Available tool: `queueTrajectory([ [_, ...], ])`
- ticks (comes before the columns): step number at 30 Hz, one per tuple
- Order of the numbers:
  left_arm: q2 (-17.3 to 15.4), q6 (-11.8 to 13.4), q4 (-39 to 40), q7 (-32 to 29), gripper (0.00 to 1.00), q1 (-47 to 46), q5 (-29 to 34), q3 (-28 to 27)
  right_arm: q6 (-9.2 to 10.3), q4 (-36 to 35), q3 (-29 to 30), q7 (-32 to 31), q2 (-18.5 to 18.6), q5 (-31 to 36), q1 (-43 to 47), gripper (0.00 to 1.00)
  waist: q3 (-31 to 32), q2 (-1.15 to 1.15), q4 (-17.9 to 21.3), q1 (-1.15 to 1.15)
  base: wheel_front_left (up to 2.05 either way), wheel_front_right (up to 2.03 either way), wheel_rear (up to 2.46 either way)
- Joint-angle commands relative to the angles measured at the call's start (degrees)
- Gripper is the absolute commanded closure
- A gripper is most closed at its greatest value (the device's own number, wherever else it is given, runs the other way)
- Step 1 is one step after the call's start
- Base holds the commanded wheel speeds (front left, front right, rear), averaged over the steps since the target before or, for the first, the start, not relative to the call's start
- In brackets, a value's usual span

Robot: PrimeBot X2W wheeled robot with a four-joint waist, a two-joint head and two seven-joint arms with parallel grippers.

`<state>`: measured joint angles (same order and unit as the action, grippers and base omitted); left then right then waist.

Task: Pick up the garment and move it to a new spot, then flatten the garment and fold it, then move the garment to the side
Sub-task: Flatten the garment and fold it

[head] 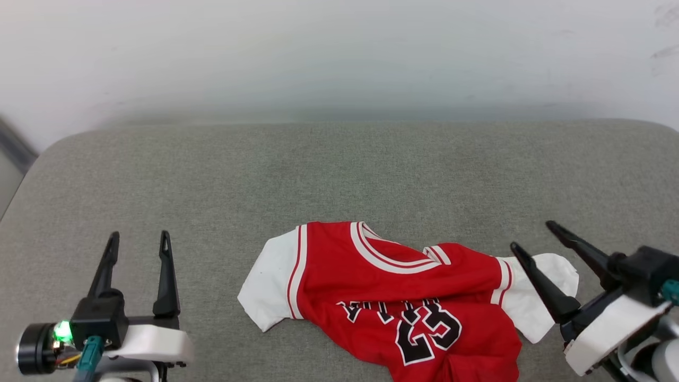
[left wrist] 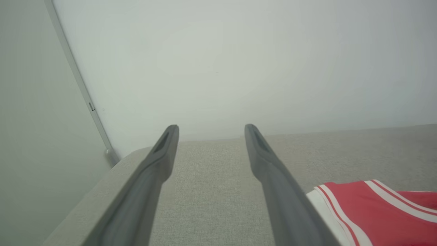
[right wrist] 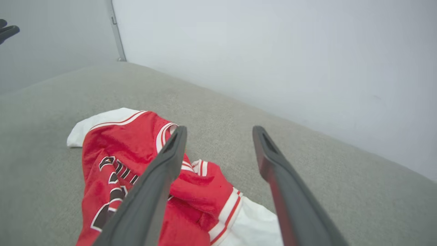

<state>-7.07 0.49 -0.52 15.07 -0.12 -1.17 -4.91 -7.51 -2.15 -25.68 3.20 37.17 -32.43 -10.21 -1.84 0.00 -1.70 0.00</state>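
Two claws, both spread and empty: my left claw [head: 139,233] hangs well left of the garment [head: 392,276], and my right claw [head: 531,234] hangs just over its white sleeve on my right. The garment lies rumpled on the grey counter [head: 265,170], near my edge. I judge that flattening, folding and moving aside are all left to do. The head view shows the "23" whole. My right wrist view shows the bunched shoulder fold more plainly.

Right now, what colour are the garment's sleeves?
White, edged with red-and-white striped trim; the garment shows this best in the head view.
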Motion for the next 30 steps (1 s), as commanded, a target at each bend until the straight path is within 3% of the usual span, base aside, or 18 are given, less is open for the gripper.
queueTrajectory([
  [1, -0.7, -0.3, 0.1, 0.1, 0.00, -1.0, 0.4, -0.1, 0.04, 0.5, 3.0, 1.4, -3.0, 2.8, 2.5, 0.00, -0.2, 0.00, 0.2, 0.00, 0.00, 0.00, 0.00],
  [7, -3.7, -2.8, -1.4, 0.1, 0.00, -6.6, 0.7, 1.2, 0.03, -0.1, 16.0, 7.1, -16.8, 14.9, 10.4, 0.00, -1.5, 0.00, 0.6, 0.00, 0.00, 0.00, 0.00],
  [12, -7.7, -5.5, -3.5, -3.1, 0.00, -14.6, 1.1, 3.3, 0.03, -1.5, 20.9, 9.4, -23.4, 20.0, 14.0, 0.00, -2.8, 0.00, 1.0, 0.00, 0.00, 0.00, 0.00],
  [16, -11.2, -7.3, -4.4, -8.3, 0.00, -21.2, -0.7, 6.5, 0.04, -2.3, 22.3, 10.0, -25.7, 21.7, 15.0, 0.00, -4.1, 0.00, 1.6, 0.00, 0.00, 0.00, 0.00],
  [19, -14.4, -7.9, -5.9, -15.8, 0.00, -25.5, -4.0, 11.1, 0.03, -2.6, 22.7, 10.5, -26.4, 22.4, 14.8, 0.00, -5.1, 0.00, 2.2, 0.00, 0.00, 0.00, 0.00],
  [25, -24.4, -7.8, -6.6, -34.2, 0.00, -33.1, -17.8, 26.1, 0.03, -2.7, 22.6, 10.8, -26.4, 23.3, 12.7, 0.00, -7.2, 0.00, 3.5, 0.00, 0.00, 0.00, 0.00],
  [30, -30.7, -7.8, -6.0, -47.5, 0.00, -38.7, -28.9, 36.9, 0.03, -2.9, 22.0, 11.0, -26.3, 23.8, 10.9, 0.00, -9.3, 0.00, 4.7, 0.00, 0.00, 0.00, 0.00],
])
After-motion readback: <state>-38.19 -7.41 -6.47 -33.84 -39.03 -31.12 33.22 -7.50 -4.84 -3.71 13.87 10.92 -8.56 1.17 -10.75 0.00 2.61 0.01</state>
